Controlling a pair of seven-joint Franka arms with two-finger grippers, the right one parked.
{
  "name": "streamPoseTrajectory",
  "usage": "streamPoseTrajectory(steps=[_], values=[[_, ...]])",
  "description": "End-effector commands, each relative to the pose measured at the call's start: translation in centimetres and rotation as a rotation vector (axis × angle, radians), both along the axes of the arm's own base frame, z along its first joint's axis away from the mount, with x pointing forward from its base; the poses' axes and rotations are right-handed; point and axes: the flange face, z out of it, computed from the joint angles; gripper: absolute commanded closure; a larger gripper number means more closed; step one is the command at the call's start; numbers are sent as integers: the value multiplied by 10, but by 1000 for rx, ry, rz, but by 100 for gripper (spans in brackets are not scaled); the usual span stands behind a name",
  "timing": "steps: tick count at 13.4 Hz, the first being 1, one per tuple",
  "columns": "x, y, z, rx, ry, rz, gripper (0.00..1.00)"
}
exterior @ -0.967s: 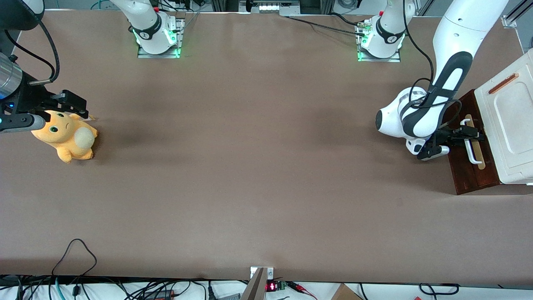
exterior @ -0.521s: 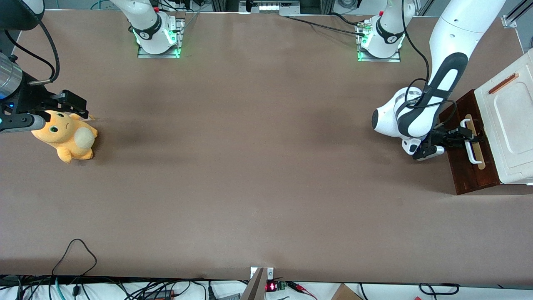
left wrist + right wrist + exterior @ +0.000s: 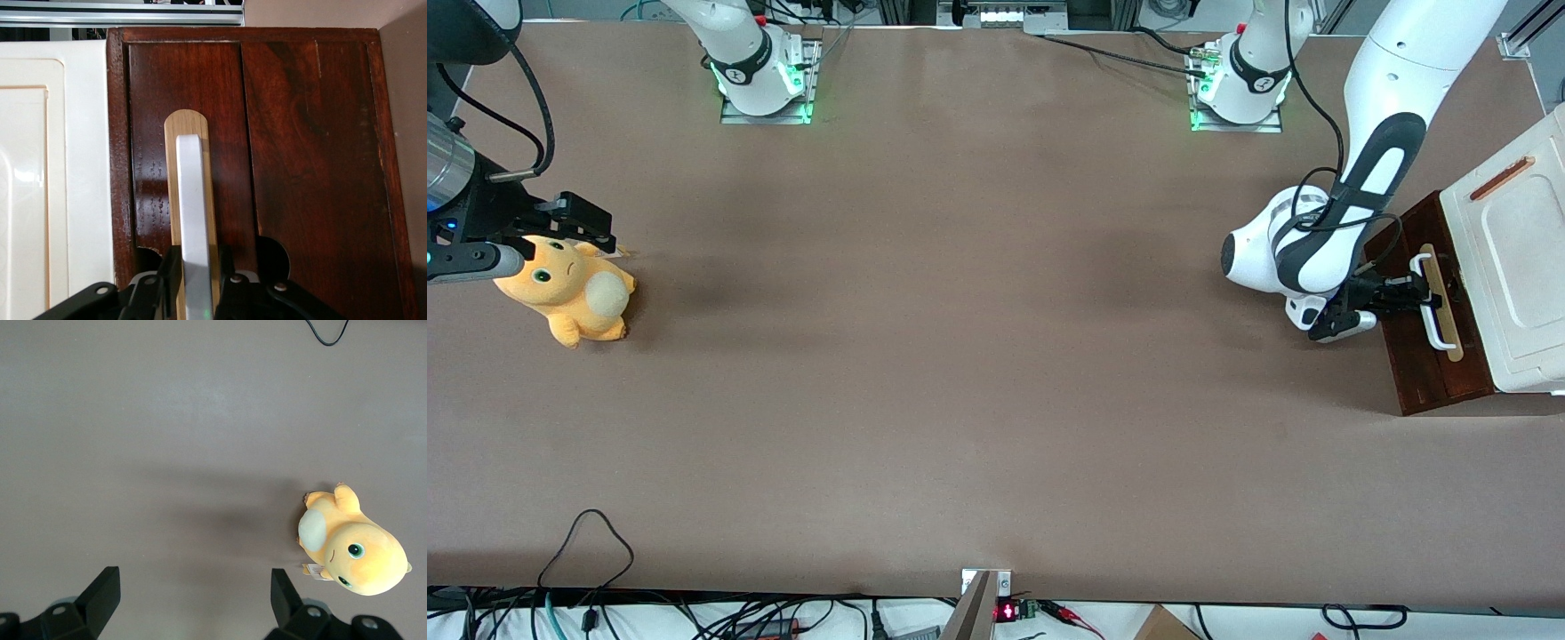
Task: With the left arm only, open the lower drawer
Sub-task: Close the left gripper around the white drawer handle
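Drawn back slightly from the cabinet since a second ago, with the handle unmoved. Left arm (image 3: 1325, 240) low at the working arm's end of the surface (image 3: 960, 356), pincer (image 3: 1414, 292) clamped around the white bar handle (image 3: 195, 220) of the lower drawer (image 3: 293, 153), fingers (image 3: 170, 270) pressed on either side of the bar. Drawer front dark red-brown, beside the cream-white panel (image 3: 1507, 258). Risks from here, as judged: slipping off the smooth bar under a fast pull; jamming the drawer through a skewed pull; dragging the whole cabinet along if friction binds.
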Motion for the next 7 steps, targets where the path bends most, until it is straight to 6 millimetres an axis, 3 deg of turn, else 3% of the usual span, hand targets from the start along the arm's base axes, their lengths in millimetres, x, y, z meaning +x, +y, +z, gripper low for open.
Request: streamPoseTrajectory(steps=[1, 4, 7], values=[[1, 6, 0, 18, -14, 4, 67], [1, 6, 0, 18, -14, 4, 69], [0, 6, -1, 18, -11, 4, 88]])
